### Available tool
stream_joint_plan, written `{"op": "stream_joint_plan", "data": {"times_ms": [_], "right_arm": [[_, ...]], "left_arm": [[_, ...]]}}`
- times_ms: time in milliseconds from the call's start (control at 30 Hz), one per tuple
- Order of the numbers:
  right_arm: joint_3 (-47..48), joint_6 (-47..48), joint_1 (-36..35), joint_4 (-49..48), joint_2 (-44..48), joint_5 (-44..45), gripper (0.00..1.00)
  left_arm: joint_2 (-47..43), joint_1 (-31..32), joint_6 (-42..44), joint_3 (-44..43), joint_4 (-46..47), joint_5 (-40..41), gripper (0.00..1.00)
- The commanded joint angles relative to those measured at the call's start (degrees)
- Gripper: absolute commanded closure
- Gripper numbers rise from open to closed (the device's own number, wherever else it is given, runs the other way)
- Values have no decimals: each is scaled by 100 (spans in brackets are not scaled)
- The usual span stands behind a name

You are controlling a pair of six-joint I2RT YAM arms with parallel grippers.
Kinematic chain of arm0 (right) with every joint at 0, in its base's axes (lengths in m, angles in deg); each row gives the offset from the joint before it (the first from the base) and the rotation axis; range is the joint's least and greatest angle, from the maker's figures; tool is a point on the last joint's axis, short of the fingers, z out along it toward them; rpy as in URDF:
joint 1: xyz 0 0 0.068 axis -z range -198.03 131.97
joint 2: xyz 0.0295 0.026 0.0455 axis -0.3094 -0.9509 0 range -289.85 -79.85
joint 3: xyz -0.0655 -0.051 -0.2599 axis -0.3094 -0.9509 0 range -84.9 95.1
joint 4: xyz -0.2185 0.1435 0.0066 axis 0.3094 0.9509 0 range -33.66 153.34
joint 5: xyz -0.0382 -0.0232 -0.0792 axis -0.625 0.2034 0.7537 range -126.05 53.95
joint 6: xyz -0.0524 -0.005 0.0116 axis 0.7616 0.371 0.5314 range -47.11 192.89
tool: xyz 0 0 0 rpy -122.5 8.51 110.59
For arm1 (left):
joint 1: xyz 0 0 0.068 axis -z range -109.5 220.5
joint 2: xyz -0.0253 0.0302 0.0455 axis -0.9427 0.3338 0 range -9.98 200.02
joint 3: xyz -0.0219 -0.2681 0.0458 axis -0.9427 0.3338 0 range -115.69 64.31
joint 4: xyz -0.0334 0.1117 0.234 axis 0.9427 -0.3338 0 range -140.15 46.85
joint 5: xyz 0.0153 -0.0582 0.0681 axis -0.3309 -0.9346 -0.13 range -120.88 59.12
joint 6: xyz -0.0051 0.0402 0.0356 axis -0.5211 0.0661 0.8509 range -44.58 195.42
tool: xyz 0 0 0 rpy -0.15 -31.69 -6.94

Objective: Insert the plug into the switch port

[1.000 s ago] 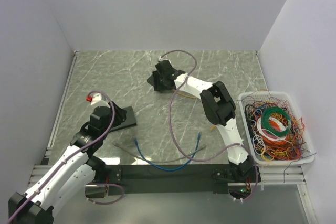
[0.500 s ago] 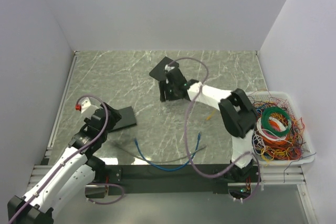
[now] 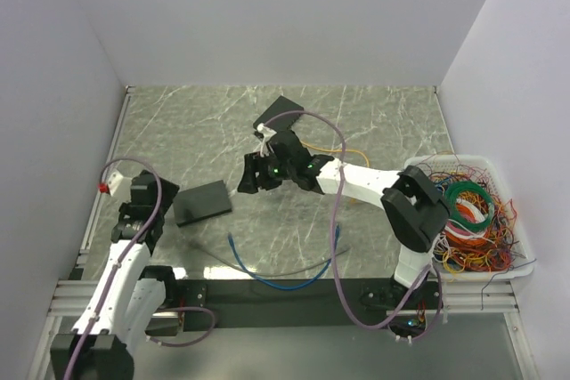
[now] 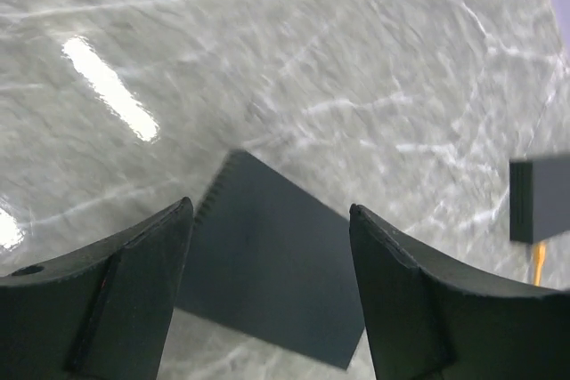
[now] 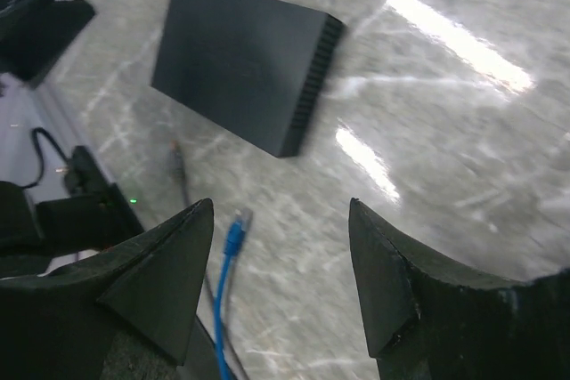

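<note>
The switch (image 3: 203, 202) is a flat black box lying on the marble table at the left. It shows between my open left fingers in the left wrist view (image 4: 276, 282) and ahead of my right fingers in the right wrist view (image 5: 240, 60). A blue cable (image 3: 276, 280) lies near the front edge, with one plug (image 3: 230, 239) near the switch and another (image 3: 338, 230) to the right. The near plug shows in the right wrist view (image 5: 233, 238). My left gripper (image 3: 153, 195) (image 4: 269, 211) is open and empty, just left of the switch. My right gripper (image 3: 249, 177) (image 5: 280, 206) is open and empty, right of the switch.
A second black box (image 3: 283, 113) lies at the back centre and also shows in the left wrist view (image 4: 539, 198). A white bin (image 3: 525, 238) of tangled coloured wires stands at the right. A grey cable (image 3: 267, 269) lies by the blue one. White walls enclose the table.
My right arm swung from the back black box forward and left, toward the switch. My left arm drew back to the left, uncovering the switch.
</note>
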Motion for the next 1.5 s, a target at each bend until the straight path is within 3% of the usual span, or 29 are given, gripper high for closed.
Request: {"op": "stream_joint_plan", "data": {"times_ms": [0,100,400,733,900,1067,1233,1467], "right_arm": [[423,-389,22,-548,-355,-573,31],[844,-521,22,-505,-751,-618,31],[1504,-864,14,-294,-1656,-565,31],[1689,-943,-189,-241,-2254,-539,31],[1680,-829,-40,-153,-2246,-486,31],[1707,-671,136,-4,-2158,-416,31],[1663,-434,461,216,-2018,-363,31],[1768,-118,866,409,-2043,-433,31]], "left_arm": [[217,-731,311,319,584,-855,24],[578,-1119,408,486,961,-1357,25],[1466,-1199,373,390,1376,-1963,27],[1326,-971,101,636,1649,-2262,30],[1413,-356,-277,759,1806,-2193,30],[1667,811,-830,645,1868,-1780,31],[1896,1436,-1130,548,2123,-1665,31],[2880,2053,-1306,320,2763,-1551,32]]}}
